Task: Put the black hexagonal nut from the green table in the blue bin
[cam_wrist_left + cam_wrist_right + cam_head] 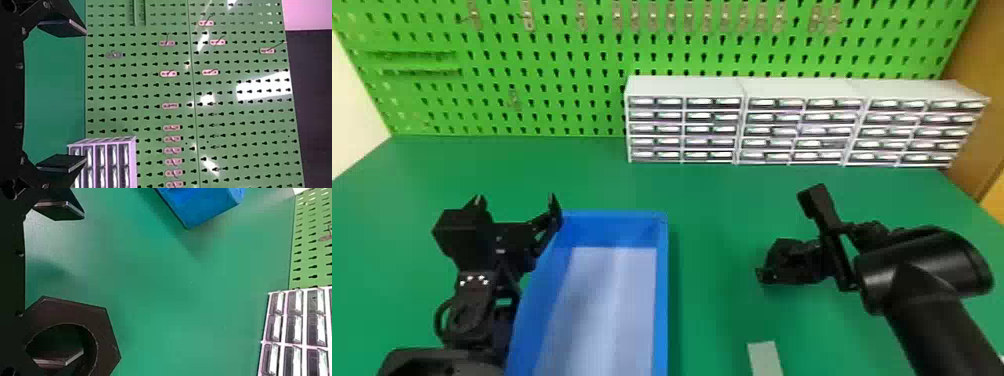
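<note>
Black hexagonal nut [107, 338] around one finger of the right gripper [789, 235]

That gripper's two fingers stand wide apart, one showing through the nut's hole. Left of them is the blue bin [662, 290] on the green table [717, 220]. The left gripper [515, 202] has its fingers apart too, one by the bin's far left corner. Beyond both pairs rise white drawer units [802, 90] and a green pegboard [572, 65].

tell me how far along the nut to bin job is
Pickup isn't done: the black hexagonal nut is still on the green table. It's now around one of the right arm's jaws, which stand wide apart. Left to do: grip it, get it across to the blue bin, since it's still outside, and drop it in.
</note>
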Robot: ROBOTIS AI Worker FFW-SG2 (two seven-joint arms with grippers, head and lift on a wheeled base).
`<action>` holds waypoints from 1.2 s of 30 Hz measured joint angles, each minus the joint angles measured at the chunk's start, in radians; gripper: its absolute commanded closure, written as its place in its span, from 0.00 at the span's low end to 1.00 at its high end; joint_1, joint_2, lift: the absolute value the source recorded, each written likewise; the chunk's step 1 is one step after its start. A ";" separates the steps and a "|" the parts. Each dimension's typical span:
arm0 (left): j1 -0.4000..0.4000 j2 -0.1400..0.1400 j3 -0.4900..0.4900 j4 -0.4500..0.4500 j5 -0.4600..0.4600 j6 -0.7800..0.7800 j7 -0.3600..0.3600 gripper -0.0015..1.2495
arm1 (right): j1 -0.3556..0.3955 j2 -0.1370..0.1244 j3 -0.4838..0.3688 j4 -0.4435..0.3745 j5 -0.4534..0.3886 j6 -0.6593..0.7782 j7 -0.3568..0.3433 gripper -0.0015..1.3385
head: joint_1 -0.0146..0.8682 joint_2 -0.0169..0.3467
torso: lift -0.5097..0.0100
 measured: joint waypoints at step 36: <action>-0.011 0.000 0.000 0.015 0.006 -0.029 0.000 0.12 | -0.014 -0.042 0.049 0.067 -0.032 0.095 0.000 0.74 | 0.76 0.20 | 0.80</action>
